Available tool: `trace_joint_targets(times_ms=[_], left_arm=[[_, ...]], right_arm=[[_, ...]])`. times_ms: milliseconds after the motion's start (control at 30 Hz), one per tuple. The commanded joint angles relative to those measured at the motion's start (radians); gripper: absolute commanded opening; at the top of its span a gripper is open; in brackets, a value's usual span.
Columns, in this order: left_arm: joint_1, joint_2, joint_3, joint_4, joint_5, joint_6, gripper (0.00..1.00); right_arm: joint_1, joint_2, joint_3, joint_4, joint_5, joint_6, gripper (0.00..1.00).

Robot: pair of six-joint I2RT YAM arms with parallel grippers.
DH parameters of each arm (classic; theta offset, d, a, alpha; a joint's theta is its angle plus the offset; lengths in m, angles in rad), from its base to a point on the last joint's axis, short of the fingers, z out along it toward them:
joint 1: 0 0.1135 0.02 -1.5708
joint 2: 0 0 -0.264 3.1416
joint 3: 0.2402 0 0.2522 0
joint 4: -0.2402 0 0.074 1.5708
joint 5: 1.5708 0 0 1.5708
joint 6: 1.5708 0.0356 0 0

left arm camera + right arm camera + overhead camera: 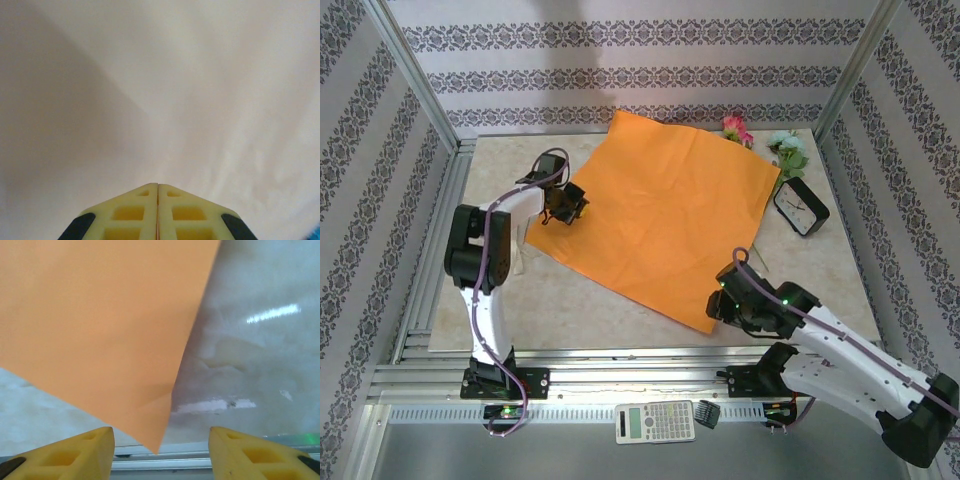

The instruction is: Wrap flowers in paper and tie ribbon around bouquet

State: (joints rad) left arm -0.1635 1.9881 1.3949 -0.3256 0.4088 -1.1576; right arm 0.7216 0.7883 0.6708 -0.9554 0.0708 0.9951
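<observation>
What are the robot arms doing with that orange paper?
They're setting up to wrap flowers. The orange paper lies spread on the table. The left gripper is shut at its left corner; the right gripper stands open around its near corner. The flowers lie at the paper's far edge, unwrapped.

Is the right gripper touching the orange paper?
No. Right wrist view: corner of the orange paper sits between open fingers of the right gripper; no contact.

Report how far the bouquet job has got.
Done: the paper lies spread on the table. In hand: the left pincer is shut at its left corner; the right pincer is open around its near corner. Left: the flowers lie at the far edge, unwrapped; wrapping and tying remain.
</observation>
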Motion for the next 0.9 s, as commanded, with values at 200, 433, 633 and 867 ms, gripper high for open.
trace_joint_targets(times_ms=[200,433,633,867], left_arm=[[-0.305,-0.187,-0.312,0.247,0.118,-0.299,0.05],[-0.266,-0.073,-0.302,0.261,0.137,-0.250,0.01],[-0.158,-0.020,-0.266,0.175,0.118,-0.133,0.00],[-0.074,0.037,-0.178,0.114,0.138,-0.070,0.00]], right_arm=[[-0.244,0.254,0.092,0.248,-0.157,-0.210,0.31],[-0.250,0.574,0.156,0.395,-0.265,-0.310,0.23],[-0.168,0.743,0.143,0.439,-0.299,-0.310,0.22],[-0.051,0.877,0.151,0.462,-0.339,-0.277,0.22]])
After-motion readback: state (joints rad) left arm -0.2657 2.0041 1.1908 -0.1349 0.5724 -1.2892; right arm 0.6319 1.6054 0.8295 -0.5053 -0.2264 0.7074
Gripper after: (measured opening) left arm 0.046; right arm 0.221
